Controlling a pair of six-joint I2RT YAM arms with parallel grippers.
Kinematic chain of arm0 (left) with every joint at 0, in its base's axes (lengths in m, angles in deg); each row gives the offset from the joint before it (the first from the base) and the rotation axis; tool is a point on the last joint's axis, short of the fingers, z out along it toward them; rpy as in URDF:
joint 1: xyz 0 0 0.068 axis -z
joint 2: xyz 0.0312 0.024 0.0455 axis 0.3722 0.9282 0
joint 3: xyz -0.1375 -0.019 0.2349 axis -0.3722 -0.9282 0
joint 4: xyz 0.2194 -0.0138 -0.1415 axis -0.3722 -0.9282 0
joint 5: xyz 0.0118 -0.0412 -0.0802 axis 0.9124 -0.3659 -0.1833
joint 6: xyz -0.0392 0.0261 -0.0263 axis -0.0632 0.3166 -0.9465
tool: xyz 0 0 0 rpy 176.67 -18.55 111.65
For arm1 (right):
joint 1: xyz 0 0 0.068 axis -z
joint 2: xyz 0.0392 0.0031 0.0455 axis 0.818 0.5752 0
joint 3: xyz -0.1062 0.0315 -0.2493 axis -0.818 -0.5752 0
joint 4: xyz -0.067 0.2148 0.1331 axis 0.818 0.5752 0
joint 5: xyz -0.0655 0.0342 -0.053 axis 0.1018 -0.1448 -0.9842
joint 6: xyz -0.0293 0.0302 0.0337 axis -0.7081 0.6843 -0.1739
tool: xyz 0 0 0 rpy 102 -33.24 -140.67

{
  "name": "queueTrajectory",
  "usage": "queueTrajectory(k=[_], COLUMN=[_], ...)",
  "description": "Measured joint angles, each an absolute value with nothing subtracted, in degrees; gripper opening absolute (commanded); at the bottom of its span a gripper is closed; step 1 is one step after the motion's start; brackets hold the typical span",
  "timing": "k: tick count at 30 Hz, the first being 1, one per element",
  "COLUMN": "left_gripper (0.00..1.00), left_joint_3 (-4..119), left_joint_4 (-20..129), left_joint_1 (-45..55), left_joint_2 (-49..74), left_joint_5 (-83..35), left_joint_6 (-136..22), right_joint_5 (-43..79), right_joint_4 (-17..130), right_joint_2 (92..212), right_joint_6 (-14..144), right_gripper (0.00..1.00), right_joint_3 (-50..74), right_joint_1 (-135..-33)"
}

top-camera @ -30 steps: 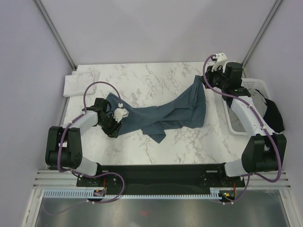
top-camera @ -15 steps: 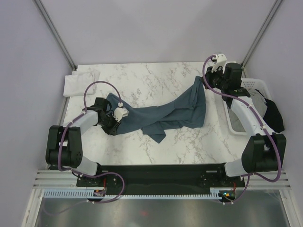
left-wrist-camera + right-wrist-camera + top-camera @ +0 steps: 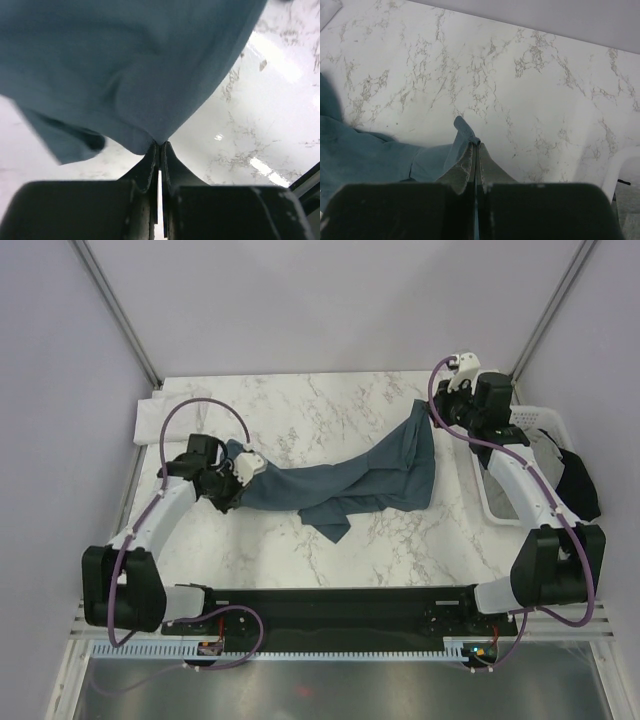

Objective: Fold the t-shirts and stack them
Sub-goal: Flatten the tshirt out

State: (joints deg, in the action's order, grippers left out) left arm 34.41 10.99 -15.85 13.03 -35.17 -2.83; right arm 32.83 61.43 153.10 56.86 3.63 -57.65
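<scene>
Right, I see the left gripper (image 3: 159, 146) clamped on one end of the slate-blue t-shirt (image 3: 370, 475), and the right gripper (image 3: 476, 145) clamped on its far corner above the counter (image 3: 300, 410).

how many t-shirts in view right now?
3. The slate-blue shirt is spread across the middle of the table. The white shirt lies at the far-left corner. The black shirt hangs at the basket on the right. More may be hidden in the basket.

White marble-look table (image 3: 330, 405); pale lilac walls (image 3: 330, 300), seemingly plain.
</scene>
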Motion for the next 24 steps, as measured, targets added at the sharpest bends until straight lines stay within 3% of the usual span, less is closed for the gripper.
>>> queueTrajectory(k=[13, 24], left_gripper=[0.02, 0.02], left_joint_3=[66.0, 74.48], left_joint_4=[8.07, 13.99], left_joint_1=[-15.81, -15.81], left_joint_2=[5.01, -1.79], left_joint_5=[-30.01, -22.97], left_joint_6=[-2.96, -11.33], right_joint_5=[24.72, 17.68], right_joint_4=[67.09, 71.49], right_joint_2=[146.89, 139.22], right_joint_6=[56.83, 62.52], right_gripper=[0.0, 0.0], right_joint_3=[21.2, 32.67], right_joint_1=[-57.21, -52.32])
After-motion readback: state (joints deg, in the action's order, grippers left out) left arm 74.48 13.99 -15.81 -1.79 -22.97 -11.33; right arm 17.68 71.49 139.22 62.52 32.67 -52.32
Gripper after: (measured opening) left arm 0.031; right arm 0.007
